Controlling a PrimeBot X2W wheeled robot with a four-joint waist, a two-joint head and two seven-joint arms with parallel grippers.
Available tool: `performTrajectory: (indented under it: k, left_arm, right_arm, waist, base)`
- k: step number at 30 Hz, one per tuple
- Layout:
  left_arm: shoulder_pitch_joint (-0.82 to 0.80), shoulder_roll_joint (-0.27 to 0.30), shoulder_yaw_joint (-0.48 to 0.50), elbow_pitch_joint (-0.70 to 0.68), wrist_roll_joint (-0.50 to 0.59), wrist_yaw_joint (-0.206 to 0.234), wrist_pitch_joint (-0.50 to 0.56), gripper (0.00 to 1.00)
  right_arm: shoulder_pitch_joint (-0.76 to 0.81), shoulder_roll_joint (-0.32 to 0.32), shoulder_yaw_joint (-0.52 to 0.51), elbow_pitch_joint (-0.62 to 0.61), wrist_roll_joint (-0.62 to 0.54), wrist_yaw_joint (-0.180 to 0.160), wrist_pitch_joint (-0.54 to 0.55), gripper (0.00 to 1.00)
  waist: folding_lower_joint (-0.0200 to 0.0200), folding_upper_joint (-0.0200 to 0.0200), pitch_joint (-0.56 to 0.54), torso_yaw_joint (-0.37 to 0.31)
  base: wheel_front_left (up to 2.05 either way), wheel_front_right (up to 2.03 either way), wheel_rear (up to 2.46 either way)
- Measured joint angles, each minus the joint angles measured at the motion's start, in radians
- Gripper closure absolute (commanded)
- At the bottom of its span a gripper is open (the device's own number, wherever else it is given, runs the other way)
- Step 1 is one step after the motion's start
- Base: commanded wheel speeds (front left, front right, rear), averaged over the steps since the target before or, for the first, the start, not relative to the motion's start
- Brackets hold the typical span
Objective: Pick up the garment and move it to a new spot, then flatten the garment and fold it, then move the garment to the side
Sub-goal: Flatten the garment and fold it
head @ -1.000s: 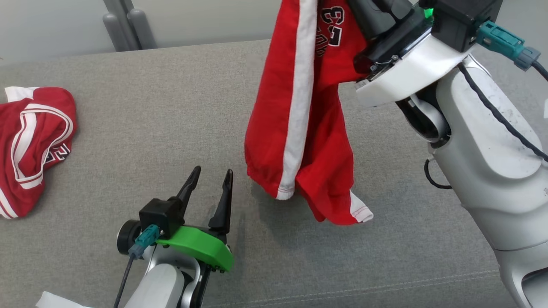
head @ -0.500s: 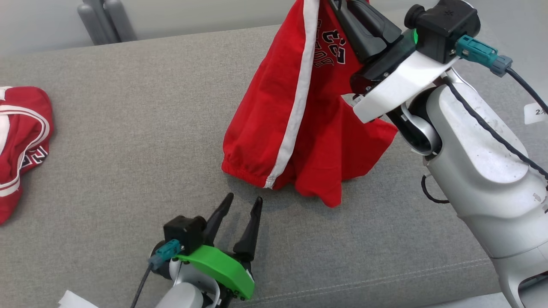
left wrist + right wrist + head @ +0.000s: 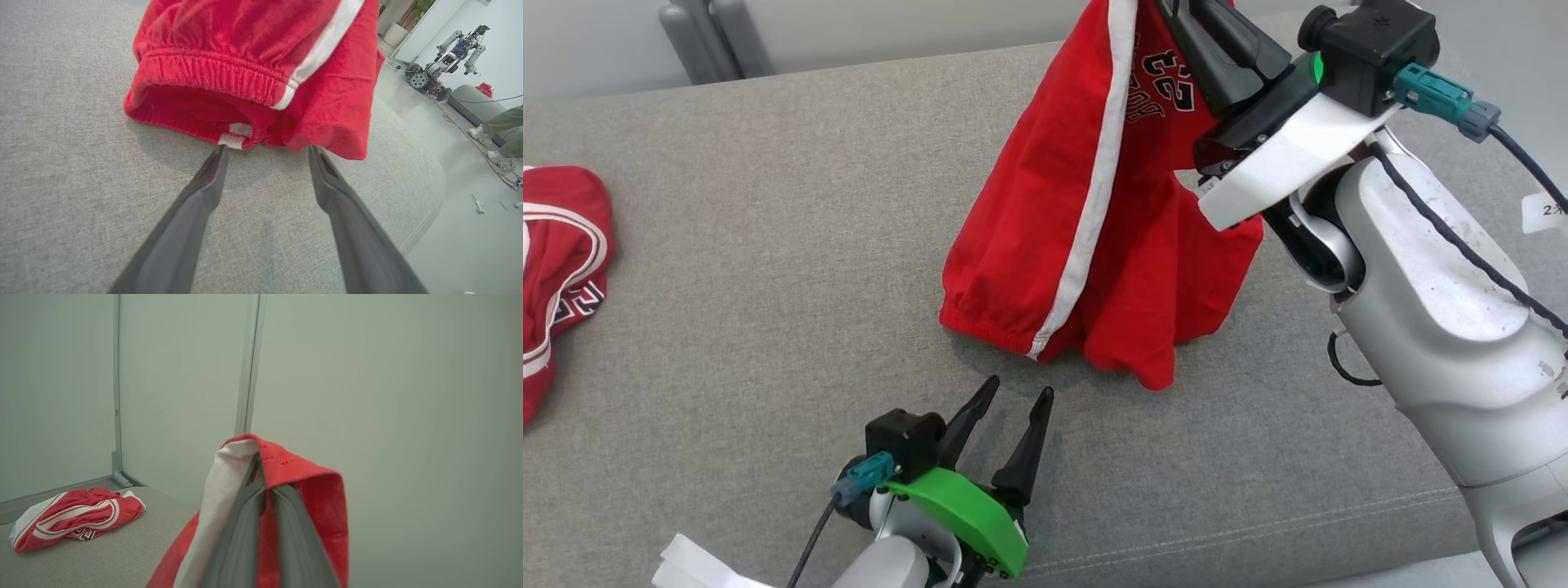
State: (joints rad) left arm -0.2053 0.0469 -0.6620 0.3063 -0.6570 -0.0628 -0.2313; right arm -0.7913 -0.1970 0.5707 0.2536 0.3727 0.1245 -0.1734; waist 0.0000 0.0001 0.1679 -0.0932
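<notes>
Now the soft red shorts with the white side stripe (image 3: pixel 1086 245) are held up by one end in the right tool (image 3: pixel 263 473), which is shut tight on the cloth. They hang long from top to bottom, with the stretchy waistband (image 3: pixel 212 73) down on the grey cloth surface (image 3: pixel 768 245). The left tool (image 3: pixel 1019 386) is held wide open and empty, pointed at that waistband just ahead.

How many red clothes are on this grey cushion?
2. The hanging garment is pinched in the right fingers, its lower edge resting on the grey cushion; the crumpled garment lies at the cushion's far left. Others may lie out of view.
</notes>
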Motion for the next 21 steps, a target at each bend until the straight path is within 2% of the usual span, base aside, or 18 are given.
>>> performTrajectory:
  k: [4, 8, 17, 21]
  left_arm:
    - [-0.024, 0.0, -0.017, -0.002, -0.006, 0.0, -0.008, 0.0]
    - [-0.03, 0.0, -0.029, -0.018, -0.065, -0.008, -0.009, 0.0]
    - [-0.064, 0.0, -0.048, -0.003, -0.122, -0.007, -0.016, 0.0]
    - [-0.068, 0.0, -0.051, 0.02, -0.15, 0.008, -0.016, 0.0]
  right_arm:
    - [-0.001, 0.001, 0.01, 0.01, 0.007, 0.0, -0.004, 1.0]
    - [-0.002, 0.001, 0.016, 0.022, 0.008, 0.0, -0.012, 1.0]
    - [-0.007, 0.001, 0.026, 0.044, 0.02, 0.0, -0.025, 1.0]
    - [-0.011, 0.005, 0.036, 0.049, 0.035, 0.0, -0.03, 1.0]
  waist:
    - [0.0, 0.0, 0.001, -0.005]
    - [0.0, 0.0, 0.002, -0.014]
    - [0.0, 0.0, -0.001, -0.024]
    - [0.0, 0.0, -0.001, -0.028]
  base:
    - [0.0, 0.0, 0.0]
    - [0.0, 0.0, 0.0]
    - [0.0, 0.0, 0.0]
    - [0.0, 0.0, 0.0]
